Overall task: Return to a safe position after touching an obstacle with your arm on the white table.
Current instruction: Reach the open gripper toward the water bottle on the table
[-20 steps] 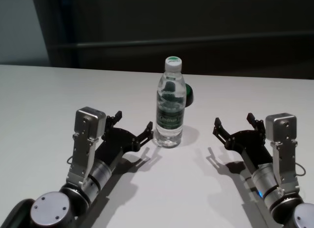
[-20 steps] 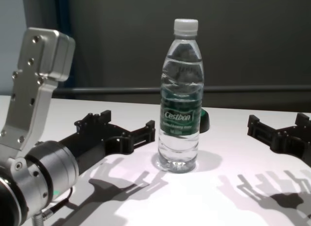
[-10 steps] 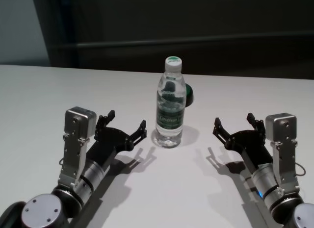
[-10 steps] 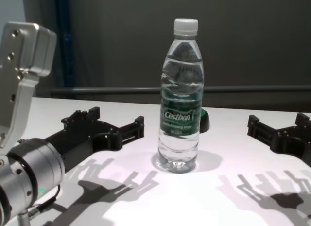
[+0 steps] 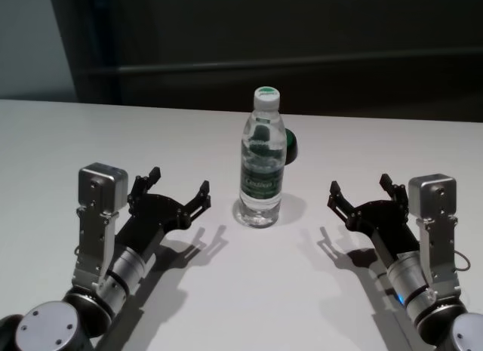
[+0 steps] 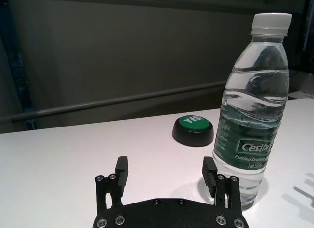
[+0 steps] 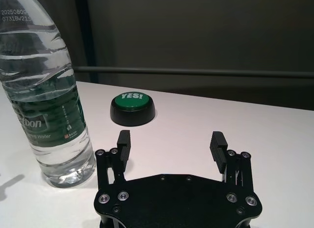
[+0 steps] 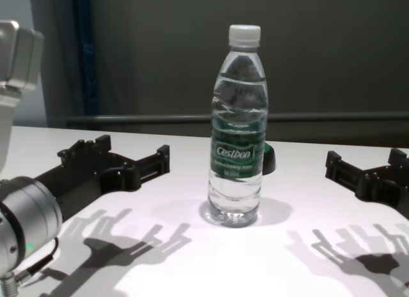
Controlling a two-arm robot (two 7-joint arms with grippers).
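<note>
Bottle [image 5: 262,164] stands upright near the centre of the white table [image 5: 60,140], clear ribbed plastic, filled with water almost to the shoulder, white screw cap on. A dark green "Cestbon" label wraps its middle. In the chest view the bottle [image 8: 238,128] throws a soft round shadow at its base.

Left gripper [image 5: 175,191] sits at about 9 o'clock from the bottle, close to it but apart, a clear strip of table between the nearer fingertip and the plastic. Its two black fingers are spread wide and hold nothing. Left wrist view shows the same: left gripper [image 6: 166,170] agape, flat ridged pads, screw heads on a black plate, the bottle [image 6: 250,110] just beside one finger and not touching it.

Right gripper [image 5: 361,189] is at about 3 o'clock from the bottle, farther off, low over the table, fingers also spread wide and empty. In the right wrist view the right gripper [image 7: 170,141] faces a button [image 7: 132,108] with nothing between the pads.

The button [image 5: 291,146] is a low black puck with a green domed top marked "YES!", at about 1 o'clock just behind the bottle. The tabletop is smooth, plain and matte, with sharp finger shadows. Both wrists have silver metal housings.
</note>
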